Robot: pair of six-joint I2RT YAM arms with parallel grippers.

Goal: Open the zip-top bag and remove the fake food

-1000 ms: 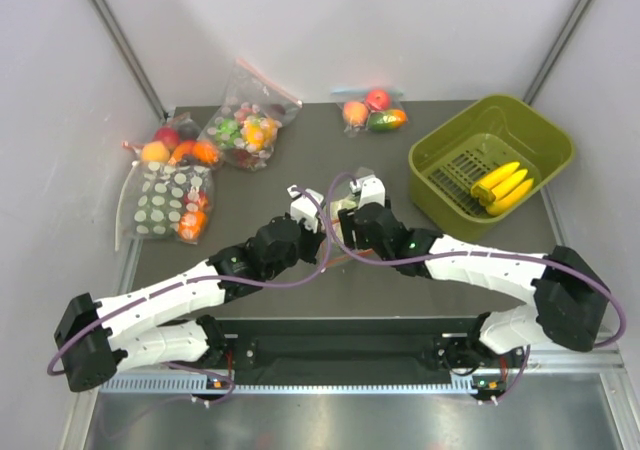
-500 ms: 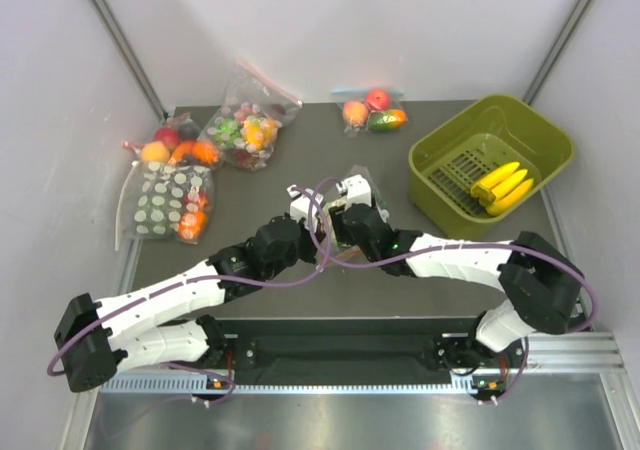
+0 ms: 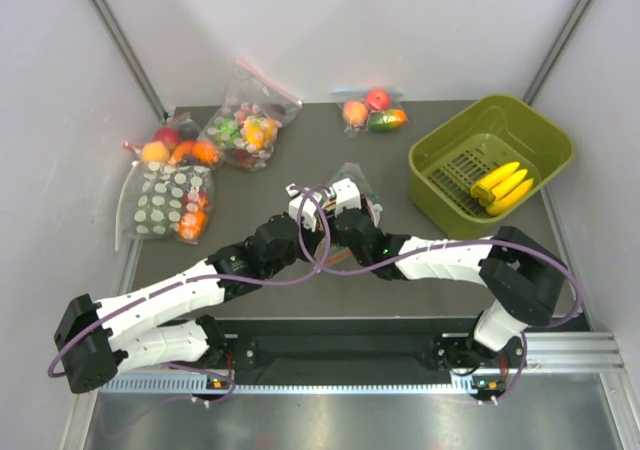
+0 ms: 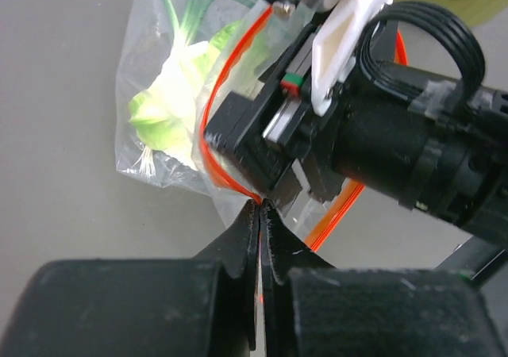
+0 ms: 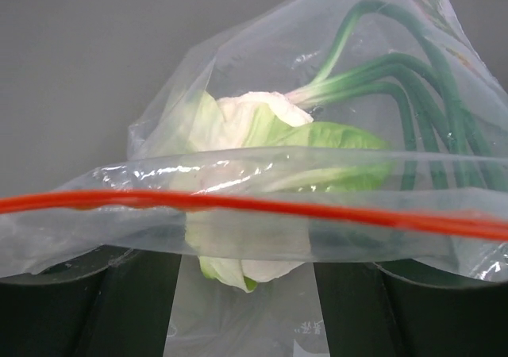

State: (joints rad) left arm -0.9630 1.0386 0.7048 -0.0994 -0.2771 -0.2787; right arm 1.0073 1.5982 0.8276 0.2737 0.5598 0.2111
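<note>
The clear zip-top bag [image 3: 352, 182] lies mid-table between my two grippers. My left gripper [image 4: 259, 208] is shut on the bag's edge at its red-orange zip strip [image 4: 216, 103]; it also shows in the top view [image 3: 300, 206]. My right gripper [image 5: 246, 313] is open at the bag's mouth, and its fingers [image 5: 67, 301] show through the plastic on either side. The zip strip [image 5: 238, 203] runs across just beyond them. The pale green-and-white lettuce head [image 5: 258, 131] is inside the bag, its near tip between the fingers. The yellow bananas [image 3: 502, 185] lie in the green basket.
The green basket [image 3: 440, 148] stands at the right. A small bag of peach, apple and green-orange piece [image 3: 372, 112] is at the back. A bag of multicolour pieces [image 3: 245, 125], a bag of fruit [image 3: 170, 148] and a white-dotted bag [image 3: 165, 205] lie at the left.
My right gripper has moved left, toward the bag and the left gripper, with its elbow folding in. The left arm has stayed in place, holding the bag.
</note>
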